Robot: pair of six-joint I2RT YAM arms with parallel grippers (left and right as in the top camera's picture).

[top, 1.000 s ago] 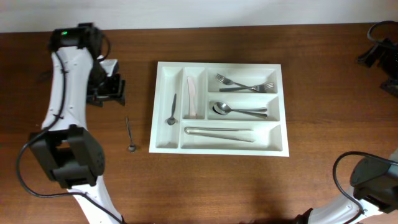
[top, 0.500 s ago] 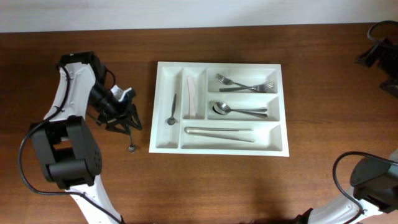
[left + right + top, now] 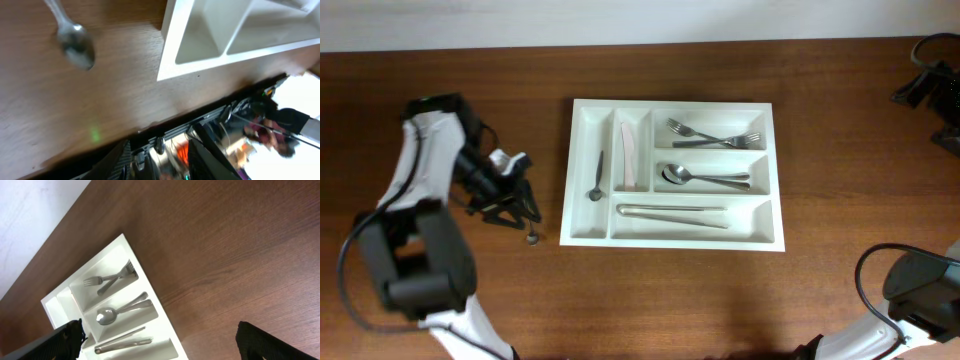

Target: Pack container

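Overhead: container sits mid-table, long side across, well apart from both arm bases. It is mostly filled: forks in the top long bay, spoons in the middle bay, and a small spoon in the leftmost narrow bay.

One loose teaspoon lies on the wood just beside the tray's left wall. Left gripper hangs over its handle.

Left wrist view: fingers stand partly apart with nothing between them. The teaspoon bowl lies ahead of them, not held.

Right gripper is spread wide and empty, high above the table.

Step in hand, as I read it: picking up the last teaspoon. The next move calls for squaring the jaws across the thin handle and closing low against the wood. Then lift and carry it to the narrow bay holding its twin.
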